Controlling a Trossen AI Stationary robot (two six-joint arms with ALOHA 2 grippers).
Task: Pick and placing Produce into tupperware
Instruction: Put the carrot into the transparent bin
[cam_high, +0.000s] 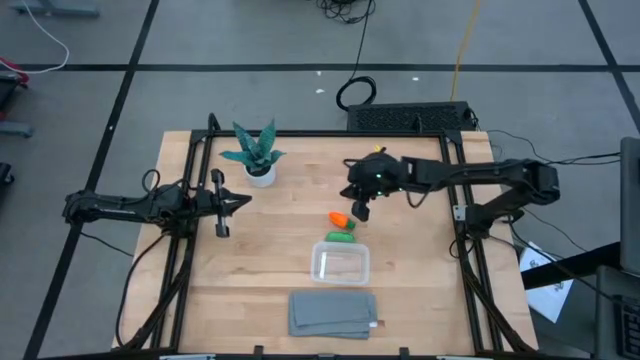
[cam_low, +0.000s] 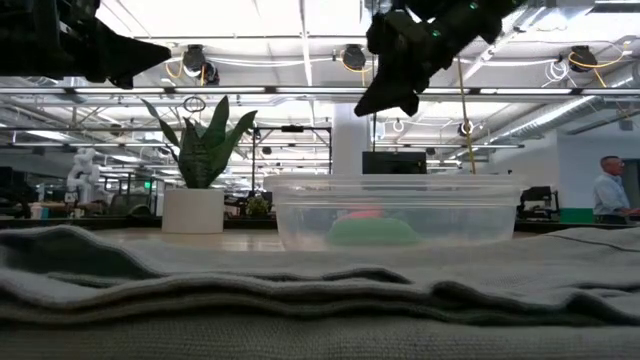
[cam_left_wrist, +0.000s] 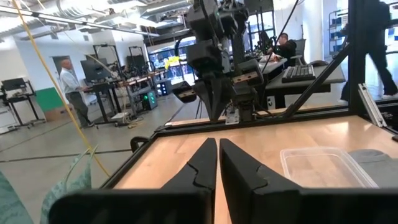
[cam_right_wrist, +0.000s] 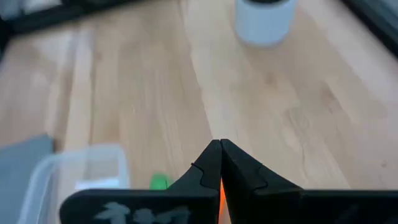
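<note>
The orange carrot lies on the wood just beyond the green pod, and both rest on the table behind the clear tupperware. Through the tub's wall in the low view I see the carrot and the pod. The red berry does not show in any view. My right gripper hangs shut well above the table, a little right of the carrot, with nothing between its fingers. My left gripper waits shut at the table's left, beside the plant.
A teal-leaved plant in a white pot stands at the far left of the board. A folded grey cloth lies at the near edge, in front of the tub. A black frame rims the table. People stand in the room beyond.
</note>
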